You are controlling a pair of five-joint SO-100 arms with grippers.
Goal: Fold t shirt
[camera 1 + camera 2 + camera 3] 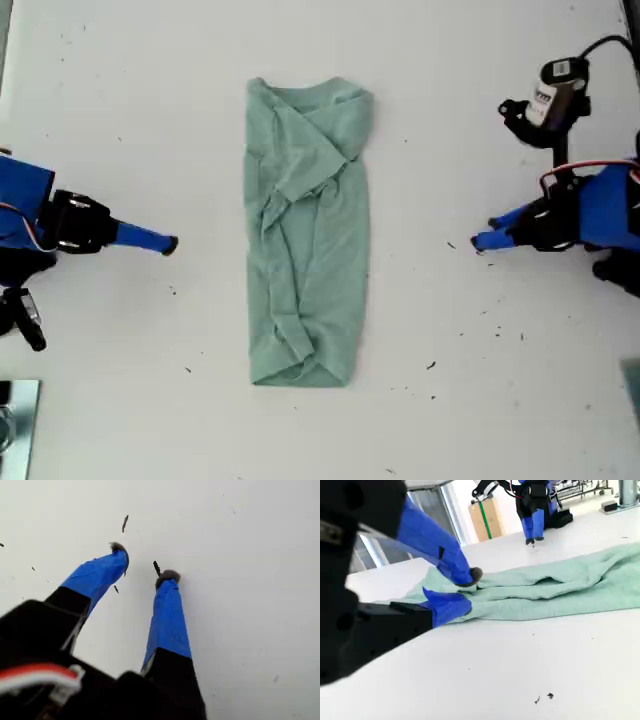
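Obs. 1, cloth. The pale sage-green, wrinkled cotton t shirt [305, 250] lies flat on the white table top [450, 100], about mid-table in the exterior view. It is folded in from both sides into a long narrow strip. The ribbed collar end is toward the top of that view and the hem end toward the bottom. Creases run along its length, and one sleeve fold crosses the upper half at a slant.

Obs. 2, my first gripper [480, 232]. It is the black arm's blue-taped pincer at the exterior view's right. It is well apart from the cloth, with its tips aimed toward it. Its wrist view shows the two blue fingers [107, 570] part open, tips low over bare table [250, 555], with nothing between them. Small dark specks of debris [156, 567] lie on the table around the tips.

Obs. 3, my second gripper [168, 243]. It is at the exterior view's left, also clear of the shirt's edge and pointing at it. In its wrist view the pincer [470, 590] has its fingers drawn close. I cannot tell whether they fully meet. No cloth is in them.

Obs. 4, second wrist view. The shirt [560, 590] lies as a low rumpled ridge across the table [520, 660]. My first gripper [531, 541] shows beyond it.
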